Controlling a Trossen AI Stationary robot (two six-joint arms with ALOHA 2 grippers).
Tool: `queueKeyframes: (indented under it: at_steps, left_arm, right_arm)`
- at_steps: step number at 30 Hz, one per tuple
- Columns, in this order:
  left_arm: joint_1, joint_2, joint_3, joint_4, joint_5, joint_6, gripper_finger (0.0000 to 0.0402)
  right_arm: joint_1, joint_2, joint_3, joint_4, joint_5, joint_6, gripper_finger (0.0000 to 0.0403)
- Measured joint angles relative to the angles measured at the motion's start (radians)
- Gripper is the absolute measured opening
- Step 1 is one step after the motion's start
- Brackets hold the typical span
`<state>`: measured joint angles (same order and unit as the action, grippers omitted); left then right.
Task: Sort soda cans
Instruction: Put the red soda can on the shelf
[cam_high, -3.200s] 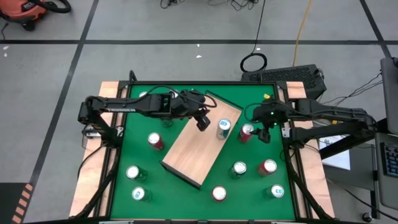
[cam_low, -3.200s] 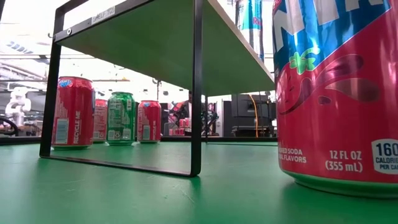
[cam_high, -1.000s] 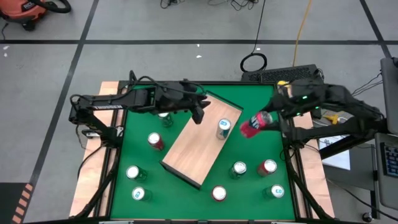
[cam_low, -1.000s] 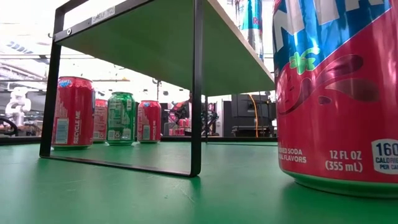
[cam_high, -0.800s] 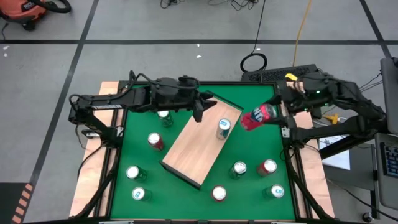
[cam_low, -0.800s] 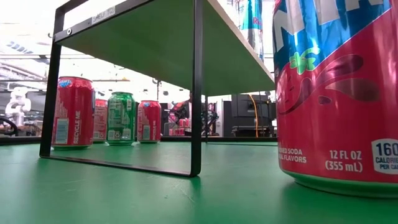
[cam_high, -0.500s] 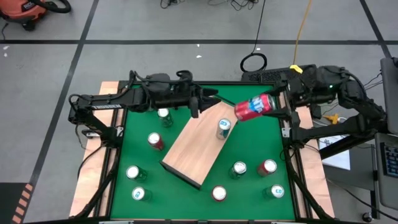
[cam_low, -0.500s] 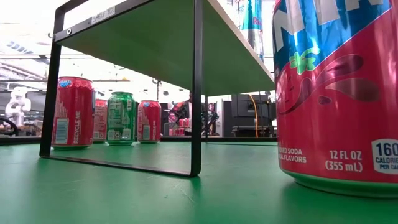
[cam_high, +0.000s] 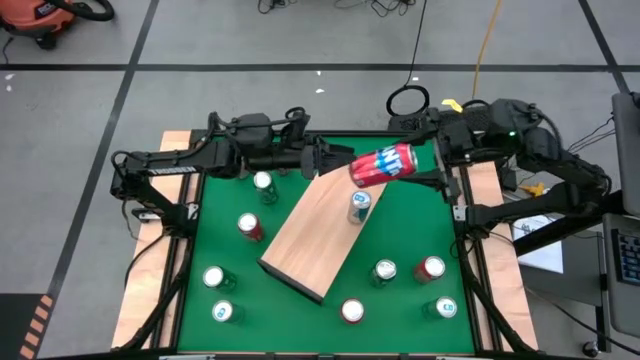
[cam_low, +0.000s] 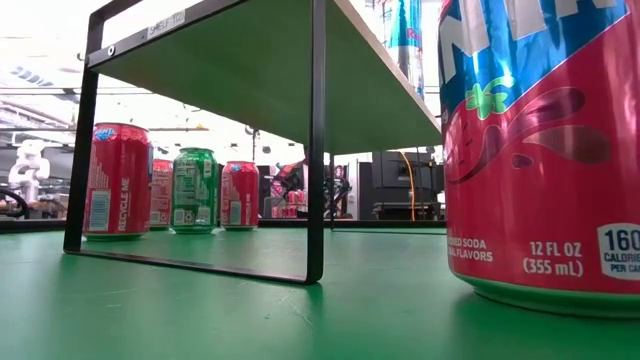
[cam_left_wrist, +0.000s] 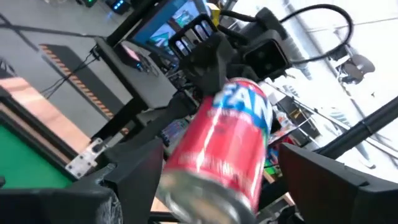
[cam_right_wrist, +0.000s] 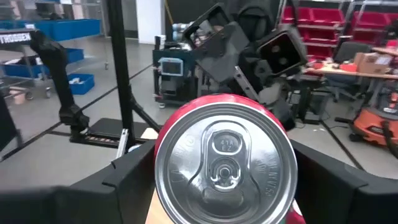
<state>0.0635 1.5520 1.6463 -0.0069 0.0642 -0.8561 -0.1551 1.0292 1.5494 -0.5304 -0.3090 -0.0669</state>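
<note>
The right gripper (cam_high: 425, 160) grasps a red soda can (cam_high: 383, 165) and holds it lying sideways in the air above the far end of the light wooden shelf board (cam_high: 322, 225). Its silver top (cam_right_wrist: 224, 163) fills the right wrist view, hiding most of the can's body there. The left gripper (cam_high: 318, 163) hangs just beside the can's other end with its fingers spread; in the left wrist view the can (cam_left_wrist: 227, 152) sits between the two dark fingers (cam_left_wrist: 134, 177), but whether they touch it cannot be made out. A teal can (cam_high: 359, 206) stands on the board. Other cans stand on the green table (cam_high: 300, 310), among them a red can (cam_high: 249, 227). In the low view a large red can (cam_low: 540, 150) is cut off at the edge and no gripper shows.
</note>
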Motion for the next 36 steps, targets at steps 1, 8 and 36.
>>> queueKeyframes:
  at_steps: [1,8,36]
  left_arm:
    - [0.000,0.000,0.000,-0.010,0.000,-0.004,0.0321]
    - [0.000,0.002,0.000,-0.056,0.101,-0.018,0.0321]
    - [0.002,0.006,0.000,-0.058,0.472,0.025,0.0299]
  right_arm:
    - [0.000,0.011,0.000,0.006,-0.015,0.002,0.0292]
    - [0.000,0.066,0.000,0.062,-0.061,0.035,0.0293]
    - [0.001,0.156,0.000,0.220,-0.183,0.077,0.0294]
